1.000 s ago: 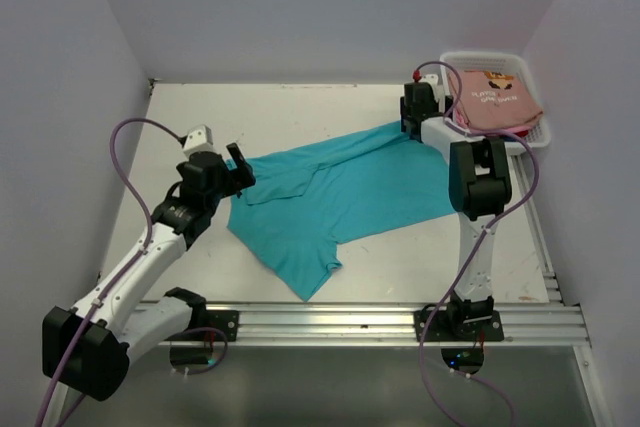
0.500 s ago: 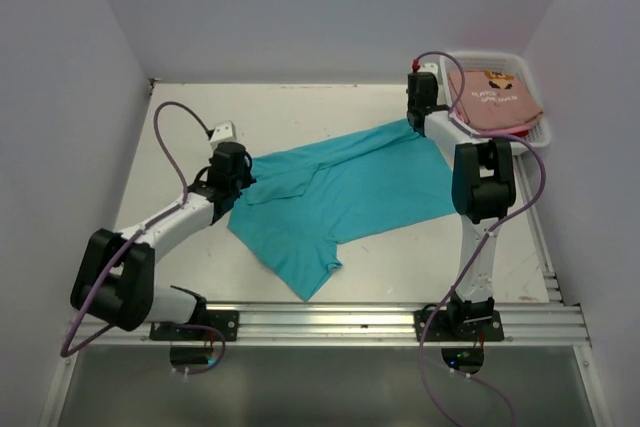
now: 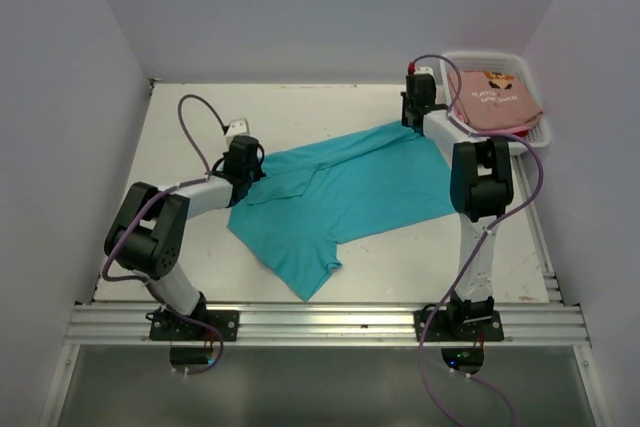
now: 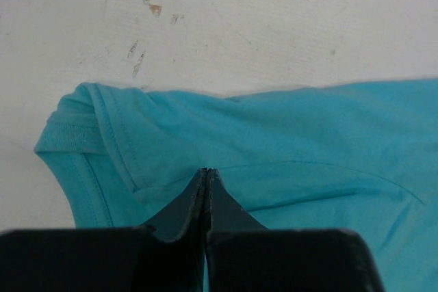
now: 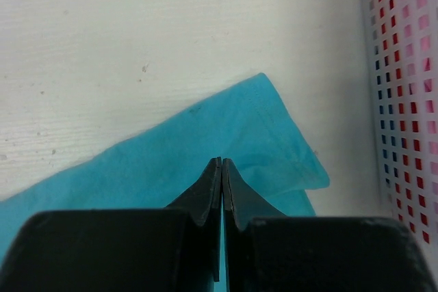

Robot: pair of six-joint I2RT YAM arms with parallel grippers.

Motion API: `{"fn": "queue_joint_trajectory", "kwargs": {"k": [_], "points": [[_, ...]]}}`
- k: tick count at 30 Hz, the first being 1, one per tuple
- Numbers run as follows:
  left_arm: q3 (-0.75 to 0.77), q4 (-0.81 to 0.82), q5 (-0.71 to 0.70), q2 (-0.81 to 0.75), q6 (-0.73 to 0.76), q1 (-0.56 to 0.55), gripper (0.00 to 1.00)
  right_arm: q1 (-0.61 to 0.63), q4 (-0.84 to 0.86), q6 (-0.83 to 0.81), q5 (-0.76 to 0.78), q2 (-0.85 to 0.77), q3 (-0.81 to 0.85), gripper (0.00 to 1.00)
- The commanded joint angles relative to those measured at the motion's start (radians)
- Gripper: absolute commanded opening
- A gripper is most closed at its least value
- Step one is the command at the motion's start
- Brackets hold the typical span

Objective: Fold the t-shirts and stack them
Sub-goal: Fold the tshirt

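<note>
The soft, plain teal t-shirt (image 3: 350, 192) lies spread flat on the white table top (image 3: 320, 107), and each arm has one end of it. Its long stretch runs between the two pairs of fingers, slanting from the left arm's side to the far right corner.

The left gripper (image 4: 207, 172) is fully closed, its two black fingers meeting at the tips on the cloth. A crease runs away from the tips, so it looks to have a thin pinch of fabric. The ribbed edge of the shirt lies just to the left of these fingers, and the body of the shirt spreads away to their right.

The right gripper (image 5: 221, 162) is likewise closed tight, tips down on the teal t-shirt, apparently nipping it. The shirt's rounded corner lies just beyond and to the right of the fingertips.

Near that corner, further right of the right fingers, stands the white perforated plastic basket (image 3: 535, 142), holding a folded salmon-pink printed t-shirt (image 3: 495, 97). The basket wall is the one thing close enough to catch a sideways pull. The table beyond both pairs of fingers is bare, so lifting and drawing the cloth taut between the two arms looks unobstructed.
</note>
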Motion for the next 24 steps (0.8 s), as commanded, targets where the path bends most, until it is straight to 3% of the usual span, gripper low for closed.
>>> {"fn": "queue_joint_trajectory", "kwargs": {"k": [1,15,23,24], "points": [[0.027,0.072,-0.002,0.058,-0.012,0.024,0.00,0.002,-0.015,0.028,-0.042,0.017,0.018,0.00],[0.068,0.001,0.022,0.145,-0.036,0.099,0.00,0.008,-0.084,0.066,-0.065,-0.012,-0.047,0.00],[0.251,-0.050,0.102,0.280,0.034,0.208,0.00,0.013,-0.152,0.098,-0.077,-0.064,-0.122,0.00],[0.278,-0.036,0.166,0.309,0.040,0.222,0.00,0.013,-0.159,0.101,-0.079,-0.073,-0.148,0.00]]}}
